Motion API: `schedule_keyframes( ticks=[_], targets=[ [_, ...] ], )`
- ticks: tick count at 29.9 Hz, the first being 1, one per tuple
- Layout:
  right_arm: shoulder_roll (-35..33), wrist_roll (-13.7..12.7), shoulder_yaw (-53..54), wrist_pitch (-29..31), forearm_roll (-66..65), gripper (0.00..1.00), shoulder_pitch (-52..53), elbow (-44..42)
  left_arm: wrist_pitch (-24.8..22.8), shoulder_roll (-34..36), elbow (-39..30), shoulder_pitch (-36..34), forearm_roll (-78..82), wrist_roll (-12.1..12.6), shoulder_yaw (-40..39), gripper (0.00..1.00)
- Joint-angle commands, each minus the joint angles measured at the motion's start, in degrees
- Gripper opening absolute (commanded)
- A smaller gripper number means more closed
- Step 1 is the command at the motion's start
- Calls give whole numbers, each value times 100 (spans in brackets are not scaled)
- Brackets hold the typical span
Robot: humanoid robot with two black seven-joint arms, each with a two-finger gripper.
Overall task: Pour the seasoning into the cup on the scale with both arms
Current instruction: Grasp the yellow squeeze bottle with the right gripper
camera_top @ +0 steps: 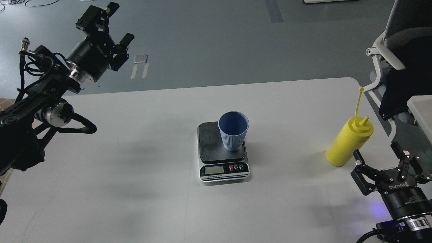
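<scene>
Tabletop [135, 189] carries all items. Left end effector [109, 28] raised high beyond far-left edge, fingers spread, empty. Right end effector [388, 165] low at near right, fingers spread, just beside bottle [347, 145], not touching. Scale [222, 153] central; cup [233, 131] upright on its platform.

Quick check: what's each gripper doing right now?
Left gripper: open, holding nothing, raised off the table.
Right gripper: open, empty, just short of the seasoning bottle.

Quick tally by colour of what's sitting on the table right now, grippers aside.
Yellow: 1, the bottle
Blue-grey: 1, the cup, standing on the scale
Black and silver: 1, the scale
Total: 3 on the table
</scene>
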Motion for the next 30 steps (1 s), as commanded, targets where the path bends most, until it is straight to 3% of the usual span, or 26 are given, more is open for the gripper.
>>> schedule_keyframes(
  ticks=[1, 11, 30],
  targets=[
    [0, 1, -10, 0, -14, 100, 148, -165, 7, 1, -10, 23, 6, 0, 1, 98],
    [0, 1, -62, 0, -207, 100, 780, -1043, 7, 10, -28, 32, 6, 0, 10, 98],
    [0, 50, -106, 0, -629, 100, 1352, -1703, 33, 71, -212, 199, 14, 0, -8, 98]
  ],
)
